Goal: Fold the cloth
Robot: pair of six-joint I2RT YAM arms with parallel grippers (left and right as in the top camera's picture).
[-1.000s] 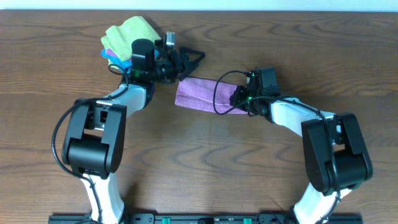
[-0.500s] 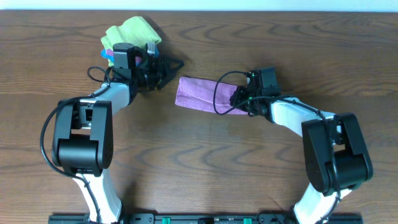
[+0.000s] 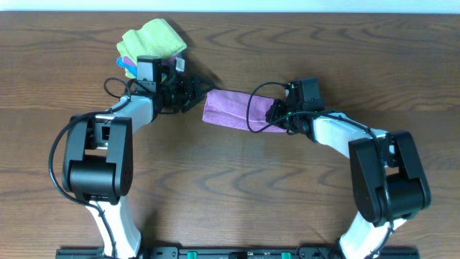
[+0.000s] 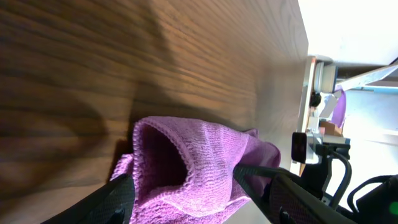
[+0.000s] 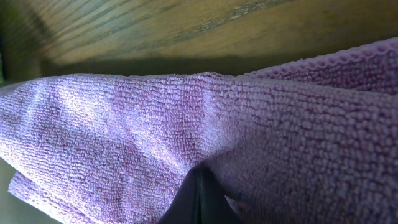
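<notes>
A purple cloth (image 3: 230, 111) lies folded into a narrow strip on the wooden table. My left gripper (image 3: 200, 93) is open at the strip's left end. In the left wrist view its fingers (image 4: 193, 202) straddle the cloth's looped edge (image 4: 205, 155) without closing on it. My right gripper (image 3: 277, 115) is shut on the strip's right end. In the right wrist view its closed fingertips (image 5: 200, 199) pinch the purple cloth (image 5: 124, 124), which fills the view.
A pile of other cloths, yellow-green (image 3: 151, 39) on top with a blue one (image 3: 129, 66) beneath, sits at the back left, just behind my left arm. A black cable (image 3: 251, 108) from the right arm loops over the purple cloth.
My left gripper drew back to the left, away from the cloth, then came down to the cloth's left end. The right arm and the cloth have not moved.
</notes>
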